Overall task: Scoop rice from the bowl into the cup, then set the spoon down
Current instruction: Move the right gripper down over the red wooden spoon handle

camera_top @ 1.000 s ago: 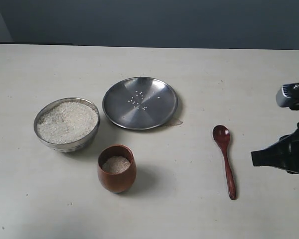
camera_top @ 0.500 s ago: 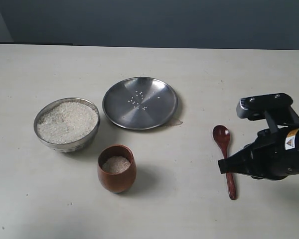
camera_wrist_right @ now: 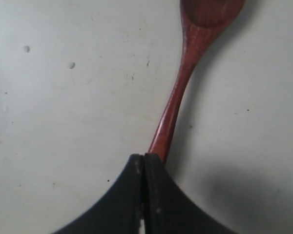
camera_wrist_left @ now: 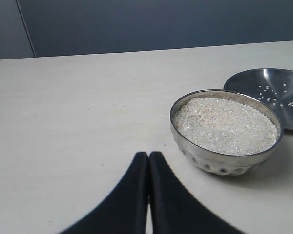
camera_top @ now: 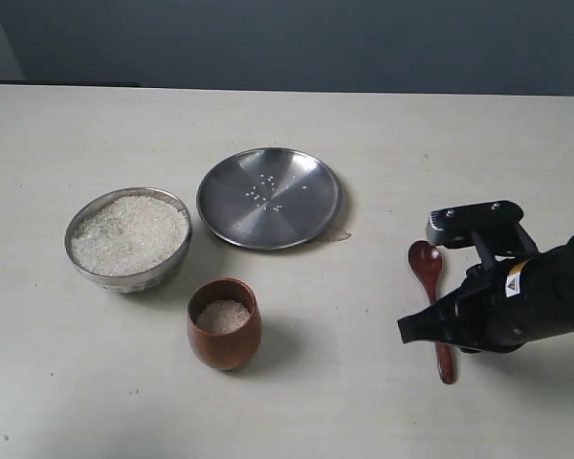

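Exterior: your right jaws hang over the handle of the slim, dark red-brown wooden spoon, which lies flat on the pale bench. The round steel bowl of white rice and the egg-shaped brown wooden cup sit well beyond the tips. One of each, plus one flat steel plate.

Left wrist: left jaws closed tip to tip, empty. Bowl ahead of the tips.

Right wrist: right jaws pressed together, gripping nothing. The handle runs out from right at the tips. Spoon judged light, stiff and glossy-slick, so part the jaws and take it mid-handle.
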Controlling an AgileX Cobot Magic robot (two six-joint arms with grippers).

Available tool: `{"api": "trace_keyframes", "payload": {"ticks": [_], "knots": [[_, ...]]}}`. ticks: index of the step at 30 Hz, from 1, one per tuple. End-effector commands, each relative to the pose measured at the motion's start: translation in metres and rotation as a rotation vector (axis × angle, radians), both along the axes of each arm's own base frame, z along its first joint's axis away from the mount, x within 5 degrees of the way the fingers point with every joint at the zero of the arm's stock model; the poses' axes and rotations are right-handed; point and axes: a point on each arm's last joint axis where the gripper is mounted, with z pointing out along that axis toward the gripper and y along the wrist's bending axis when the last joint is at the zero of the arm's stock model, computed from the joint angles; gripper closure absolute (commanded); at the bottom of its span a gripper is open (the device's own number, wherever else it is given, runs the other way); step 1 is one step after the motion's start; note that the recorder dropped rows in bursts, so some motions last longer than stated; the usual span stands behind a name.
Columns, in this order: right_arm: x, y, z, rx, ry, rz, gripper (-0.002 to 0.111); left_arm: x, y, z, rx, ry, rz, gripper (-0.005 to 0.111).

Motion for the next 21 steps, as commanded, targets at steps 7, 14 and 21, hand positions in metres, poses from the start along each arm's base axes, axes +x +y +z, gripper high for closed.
{"api": "trace_keyframes", "payload": {"ticks": [7, 14, 21], "knots": [[0.003, 0.002, -0.003, -0.002, -0.005, 0.004, 0.08, 0.0, 0.0, -0.001, -0.006, -0.009, 0.003, 0.106], [0.003, 0.002, -0.016, -0.027, 0.043, 0.004, 0.081, 0.0, 0.0, -0.001, -0.006, -0.009, 0.003, 0.106], [0.005, 0.002, -0.032, -0.056, 0.095, 0.002, 0.081, 0.0, 0.0, -0.001, -0.006, -0.009, 0.003, 0.106]]}}
